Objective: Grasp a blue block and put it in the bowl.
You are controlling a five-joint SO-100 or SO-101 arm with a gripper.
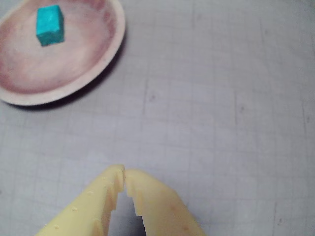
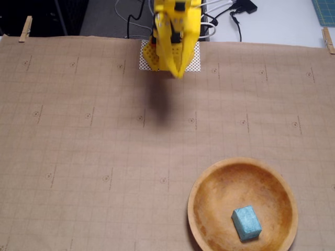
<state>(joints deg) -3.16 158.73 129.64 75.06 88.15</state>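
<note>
So the blue block is sitting inside the bowl, a bit toward 5 o'clock from the bowl's middle in the fixed view, lying flat and not touching the rim. The end effector is clenched with nothing in it; the wrist view shows the two yellow tips meeting, well apart from the bowl, which sits up at 10 o'clock there. To me the drop looks done, so the only job left is parking the arm cleanly: I'd pull back toward the base at 12 o'clock in the fixed view, staying high and clear of the bowl. No brands or readable writing anywhere; the tabletop cover is just brown gridded paper with tiny printed marks too small to read.
</note>
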